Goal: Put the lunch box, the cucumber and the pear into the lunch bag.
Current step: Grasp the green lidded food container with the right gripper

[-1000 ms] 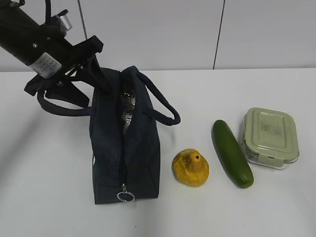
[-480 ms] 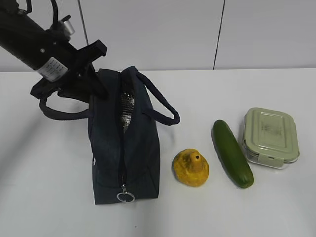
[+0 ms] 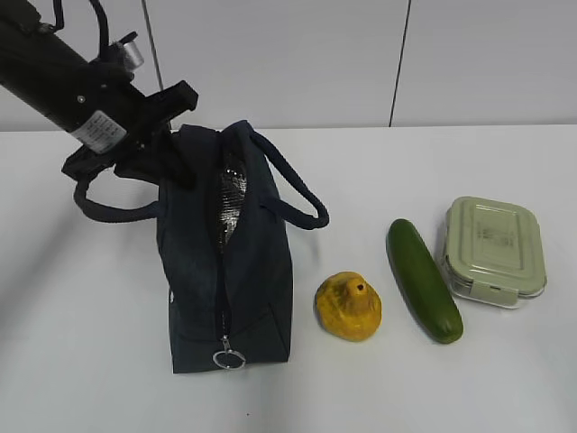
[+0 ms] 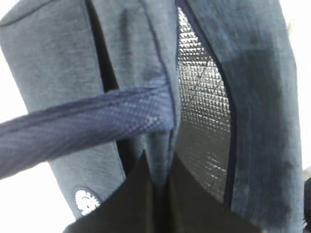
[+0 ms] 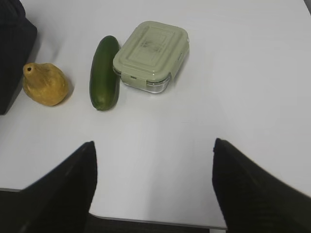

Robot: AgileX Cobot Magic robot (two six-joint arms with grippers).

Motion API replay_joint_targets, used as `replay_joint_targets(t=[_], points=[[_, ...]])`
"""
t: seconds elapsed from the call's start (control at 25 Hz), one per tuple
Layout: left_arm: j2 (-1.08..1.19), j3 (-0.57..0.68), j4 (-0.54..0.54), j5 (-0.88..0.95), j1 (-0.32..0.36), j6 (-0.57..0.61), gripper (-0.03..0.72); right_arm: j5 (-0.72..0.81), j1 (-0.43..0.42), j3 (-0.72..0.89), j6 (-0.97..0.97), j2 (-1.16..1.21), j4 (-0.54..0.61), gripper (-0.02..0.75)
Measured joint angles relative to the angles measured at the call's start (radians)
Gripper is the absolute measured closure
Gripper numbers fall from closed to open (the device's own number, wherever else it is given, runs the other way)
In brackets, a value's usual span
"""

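Note:
The navy lunch bag [image 3: 243,271] stands on the white table, its zipper part open and the silver foil lining [image 3: 231,203] showing. My left gripper [image 3: 176,149] is shut on the left edge of the bag's opening. In the left wrist view the gripper [image 4: 163,174] pinches the fabric rim beside the lining [image 4: 201,121]. The yellow pear [image 3: 348,307], the cucumber [image 3: 424,280] and the green-lidded lunch box [image 3: 494,248] lie in a row right of the bag. My right gripper [image 5: 153,150] is open and empty, above the table's near edge and short of the cucumber [image 5: 104,72] and the lunch box [image 5: 151,54].
One loop handle [image 3: 108,206] hangs out to the bag's left under my left arm; the other [image 3: 297,194] droops right. The zipper's ring pull [image 3: 229,358] sits at the bag's near end. The pear [image 5: 46,83] lies close to the bag's corner [image 5: 14,53].
My left arm has shifted a little to the right and down with the bag's edge in its grip. The left handle loop has drawn in. The right arm and the food have not moved.

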Motion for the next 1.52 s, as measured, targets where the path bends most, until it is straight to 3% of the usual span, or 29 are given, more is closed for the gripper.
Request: replay_joint_targets(t=[0.2,0.68,1.2,1.52], points=[[0.0,-0.024,0.001,0.003,0.0,0.076,0.685,0.0,0.0,0.0,0.0,0.0,0.0,0.19],[0.0,-0.035,0.036,0.02,0.0,0.086,0.684,-0.034,0.0,-0.011,0.065,0.025,0.016,0.19],[0.0,-0.035,0.039,0.022,0.0,0.086,0.684,-0.292,0.004,-0.013,0.073,0.614,0.204,0.19],[0.0,-0.035,0.04,0.022,0.0,0.086,0.685,-0.478,-0.003,-0.017,-0.117,0.971,0.363,0.19]])
